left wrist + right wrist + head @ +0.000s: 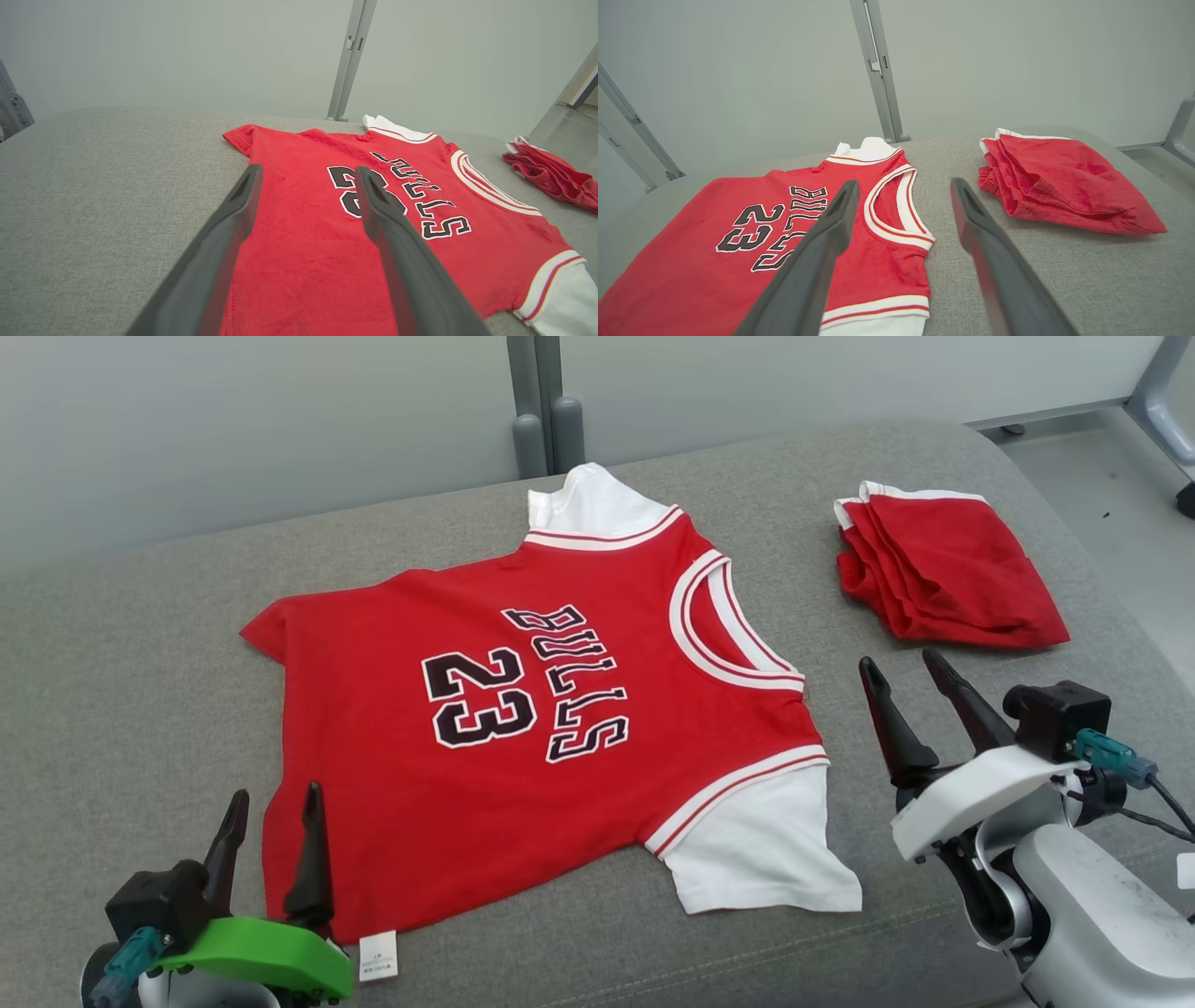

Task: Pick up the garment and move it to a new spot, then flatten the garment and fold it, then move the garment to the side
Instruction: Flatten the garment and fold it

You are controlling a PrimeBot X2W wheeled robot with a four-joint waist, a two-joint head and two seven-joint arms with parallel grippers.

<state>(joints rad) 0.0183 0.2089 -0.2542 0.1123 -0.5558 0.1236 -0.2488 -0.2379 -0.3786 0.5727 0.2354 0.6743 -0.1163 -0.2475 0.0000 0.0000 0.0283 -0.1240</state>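
Note:
The garment (pixel 523 728) is a red jersey with white sleeves, black "23" and lettering. It lies spread flat on the grey cushioned surface (pixel 112 709), collar toward the right. It also appears in the left wrist view (pixel 303 261) and the right wrist view (pixel 714 261). My left gripper (pixel 274 798) hovers open at the jersey's near left hem, fingers apart, nothing between them. Open as well, my right gripper (pixel 904 670) sits just right of the jersey's near sleeve, over bare cushion. In each wrist view the two dark fingers (pixel 224 233) (pixel 822 242) stand wide apart.
A second red garment (pixel 943 569), folded into a pile, rests at the far right of the cushion and is seen too in the right wrist view (pixel 1059 182). Behind stands a pale wall with a grey post (pixel 541 401). Floor lies beyond the cushion's right edge (pixel 1111 495).

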